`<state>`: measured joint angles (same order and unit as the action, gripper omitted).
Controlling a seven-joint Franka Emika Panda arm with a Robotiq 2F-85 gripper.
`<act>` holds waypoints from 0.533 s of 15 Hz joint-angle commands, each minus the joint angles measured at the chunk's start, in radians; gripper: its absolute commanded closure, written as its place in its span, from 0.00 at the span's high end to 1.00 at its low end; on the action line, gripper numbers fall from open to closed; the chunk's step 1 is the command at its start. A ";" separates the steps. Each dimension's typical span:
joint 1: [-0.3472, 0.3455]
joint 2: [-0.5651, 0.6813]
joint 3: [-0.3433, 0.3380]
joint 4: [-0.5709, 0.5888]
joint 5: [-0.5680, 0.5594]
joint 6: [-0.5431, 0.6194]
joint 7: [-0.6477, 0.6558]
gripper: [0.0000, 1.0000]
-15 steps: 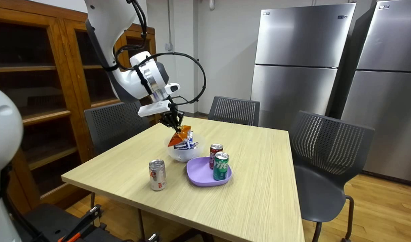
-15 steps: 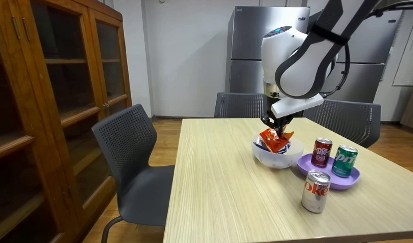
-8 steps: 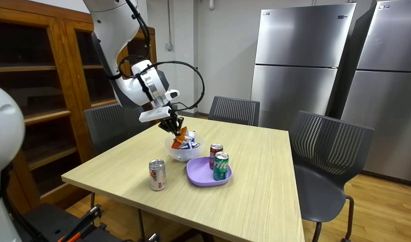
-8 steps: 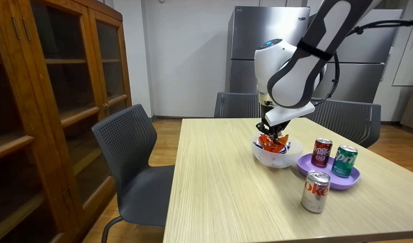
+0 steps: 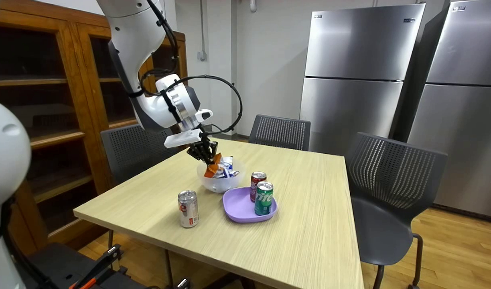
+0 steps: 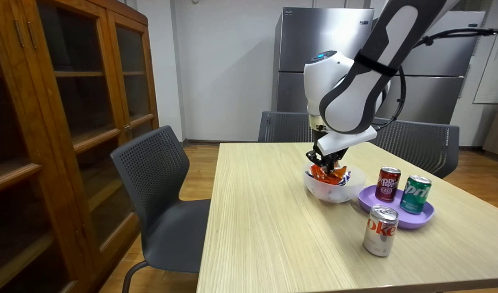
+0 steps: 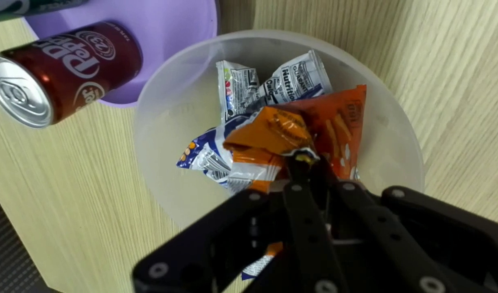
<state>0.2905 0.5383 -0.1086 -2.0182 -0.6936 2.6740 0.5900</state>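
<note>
The table [image 5: 309, 216] carries bowl [image 6: 334, 195], plate [image 5: 236, 204] and silver can [image 6: 380, 234].

snack bags [image 5: 226, 165] lie in a bowl [image 5: 219, 185], beside a plate [image 5: 237, 204] holding two cans [image 5: 263, 202].

A crumpled orange packet [image 7: 298, 116] sits in a translucent bowl [image 7: 161, 142].

White, rounded arm [image 5: 135, 36] edged in dark grey — black straps [image 6: 375, 63], looping black cable [image 5: 241, 105] — and a black hand [image 7: 312, 165] dotted with pale round screws [image 7: 158, 270].
</note>
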 commanded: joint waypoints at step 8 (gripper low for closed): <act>0.071 -0.169 -0.055 -0.144 -0.078 0.003 0.065 0.97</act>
<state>0.3360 0.4661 -0.1425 -2.0730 -0.7157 2.6754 0.6007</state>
